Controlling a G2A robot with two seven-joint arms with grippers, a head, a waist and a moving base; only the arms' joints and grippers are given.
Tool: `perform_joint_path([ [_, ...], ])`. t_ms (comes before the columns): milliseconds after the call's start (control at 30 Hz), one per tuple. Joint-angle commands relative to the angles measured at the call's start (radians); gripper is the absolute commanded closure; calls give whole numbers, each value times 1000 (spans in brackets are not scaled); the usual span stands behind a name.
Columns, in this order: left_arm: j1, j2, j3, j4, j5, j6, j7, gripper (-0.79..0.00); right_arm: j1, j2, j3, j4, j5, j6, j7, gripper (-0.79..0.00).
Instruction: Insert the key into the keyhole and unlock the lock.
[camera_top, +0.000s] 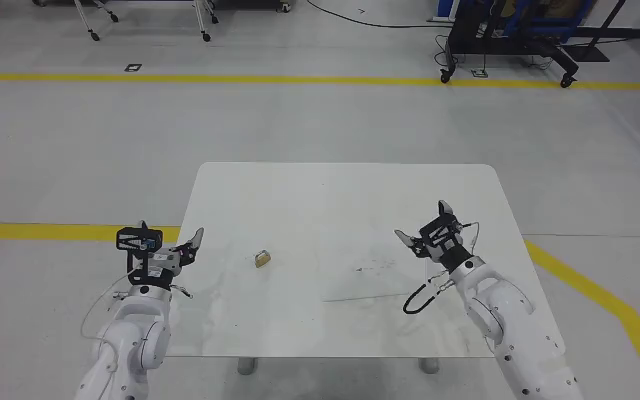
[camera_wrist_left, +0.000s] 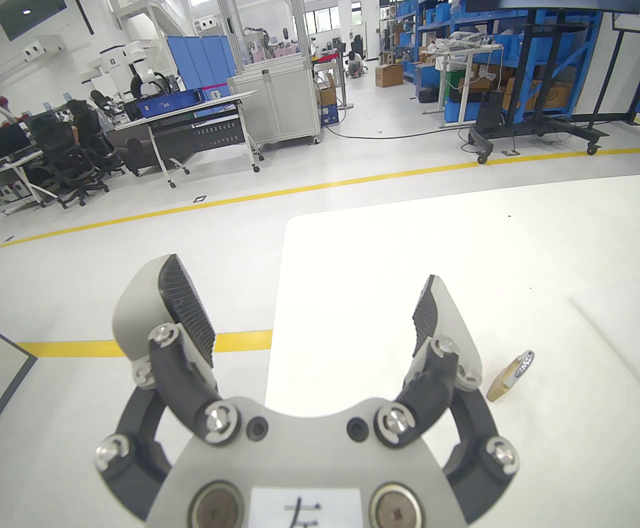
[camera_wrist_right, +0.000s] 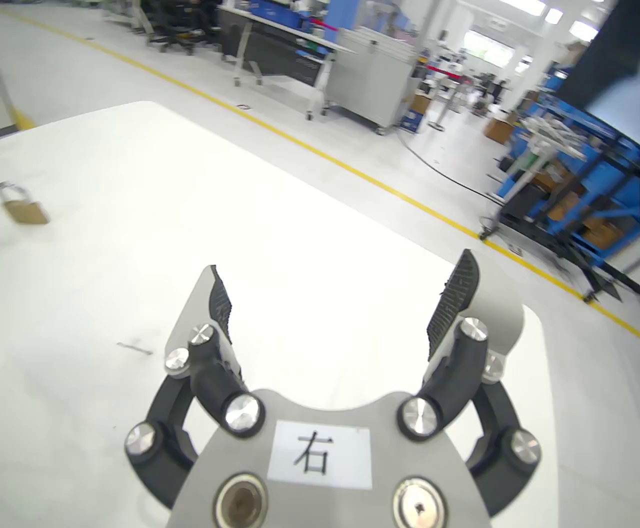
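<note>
While the left end effector (camera_wrist_left: 305, 300) gapes, the lock (camera_wrist_left: 505, 382) lies near it.

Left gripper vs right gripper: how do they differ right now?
Left gripper hovers at the table edge, partly over floor; right gripper is fully over the table. Left gripper is nearer the padlock than right gripper. Both have fingers open, empty.

Floor (camera_top: 320, 120): pale grey, glossy, crossed by yellow lines (camera_top: 300, 78).
Worktop (camera_top: 350, 200): white, rounded corners.
Furniture: wheeled desks (camera_wrist_left: 200, 120), black office chairs (camera_wrist_left: 65, 155), a grey cabinet (camera_wrist_left: 280, 100), a black wheeled stand (camera_wrist_left: 540, 130).
Storage: blue shelves (camera_wrist_left: 425, 30), cardboard boxes (camera_wrist_left: 389, 75) nearby.
Light: bright windows (camera_wrist_right: 482, 42) at the far end.
</note>
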Motion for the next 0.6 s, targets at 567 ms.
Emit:
perform_joint_path([
  [567,0,0,0,0,0,0,0,-785,542,85,-549,512,-358,-612,-404,-508],
])
